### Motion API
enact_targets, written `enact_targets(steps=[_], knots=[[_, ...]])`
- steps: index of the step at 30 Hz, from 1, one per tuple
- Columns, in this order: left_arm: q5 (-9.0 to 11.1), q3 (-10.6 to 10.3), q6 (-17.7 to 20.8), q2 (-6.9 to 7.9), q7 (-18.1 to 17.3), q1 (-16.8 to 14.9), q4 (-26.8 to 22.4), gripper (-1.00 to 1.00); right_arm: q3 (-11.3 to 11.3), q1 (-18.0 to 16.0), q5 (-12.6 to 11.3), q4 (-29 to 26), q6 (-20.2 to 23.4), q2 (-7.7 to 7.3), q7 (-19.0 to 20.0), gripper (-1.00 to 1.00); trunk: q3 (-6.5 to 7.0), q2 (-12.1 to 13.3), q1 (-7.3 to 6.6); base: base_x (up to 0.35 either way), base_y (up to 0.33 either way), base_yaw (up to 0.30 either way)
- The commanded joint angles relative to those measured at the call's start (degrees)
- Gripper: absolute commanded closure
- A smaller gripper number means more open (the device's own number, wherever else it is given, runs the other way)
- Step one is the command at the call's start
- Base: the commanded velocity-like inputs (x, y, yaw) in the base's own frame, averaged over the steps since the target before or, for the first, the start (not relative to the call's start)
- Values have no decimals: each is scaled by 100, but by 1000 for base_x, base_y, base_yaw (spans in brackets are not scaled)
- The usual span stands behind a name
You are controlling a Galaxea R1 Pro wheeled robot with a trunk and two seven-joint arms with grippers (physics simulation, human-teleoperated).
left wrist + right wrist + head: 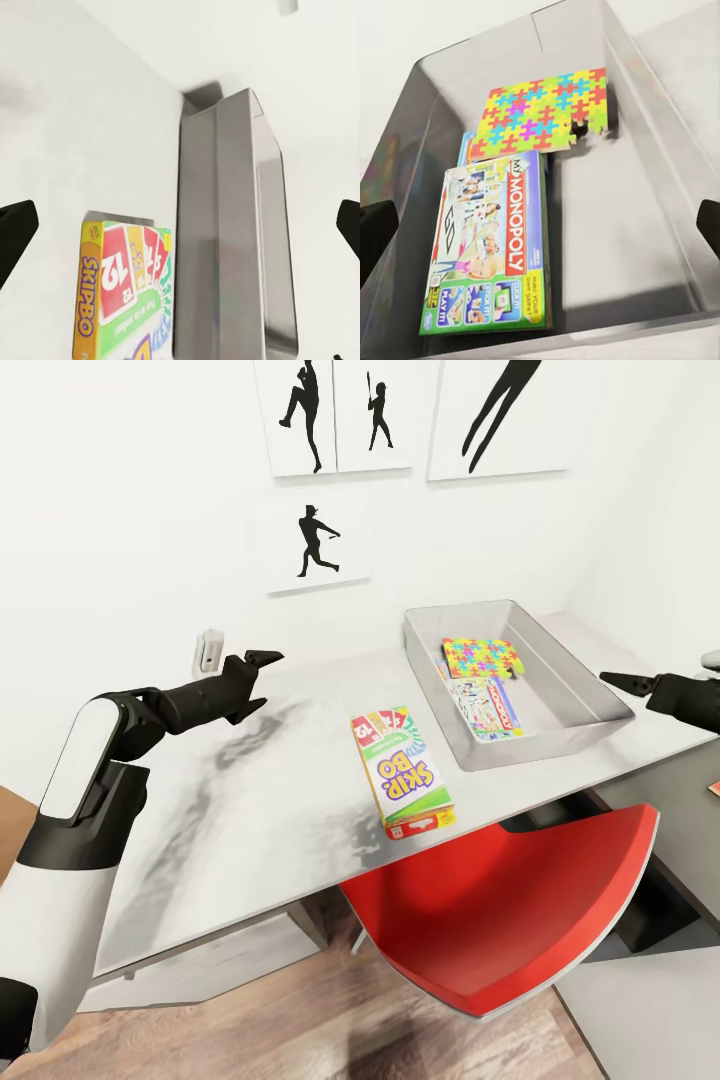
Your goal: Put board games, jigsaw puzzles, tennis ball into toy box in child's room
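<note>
From my head camera I note the SKIP-BO box (403,771) lying flat on the pale grey tabletop (250,800), near its front edge, with its long axis running from about 11 o'clock to 5 o'clock. Its lid is green and white with red numbered cards printed at the far end, the title in yellow and purple letters, and a red band at the near end. In the left wrist view the same box (124,289) shows an orange side panel with "SKIPBO" printed along it.

The toy box (590,690) stands just beside it at about 2 o'clock, apart from it by a narrow gap. It is a shallow light grey bin with low straight walls. Inside it, a multicoloured jigsaw puzzle (547,112) lies at the far end, its yellow, pink, green and blue pieces interlocked, with a gap at one corner. The MONOPOLY box (487,244) lies flat nearer the front, green-edged with a red title band, overlapping something blue beneath it that I cannot identify.

My left gripper (262,680) hangs over the tabletop at 9 o'clock of the SKIP-BO box, fingers apart and holding nothing. My right gripper (622,682) hovers at the toy box's right wall, with its fingers spread and nothing between them.

A red chair (510,920) sits tucked under the tabletop's front edge.
</note>
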Motion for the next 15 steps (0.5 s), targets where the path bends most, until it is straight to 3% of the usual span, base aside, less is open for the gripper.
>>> enact_targets(steps=[1,10,15], knots=[[46,-4,-7,5,43,-2,-6,-100,20,-2,51,-1,25,5,59,-100,-4,-3,0,0,0,0],[47,-4,-6,13,32,36,-10,-100,124,3,50,-3,25,38,53,-100,-4,-3,0,0,6,0],[55,-4,-3,19,30,45,-11,-100,143,4,53,-4,25,44,52,-100,-4,-3,0,0,103,0]])
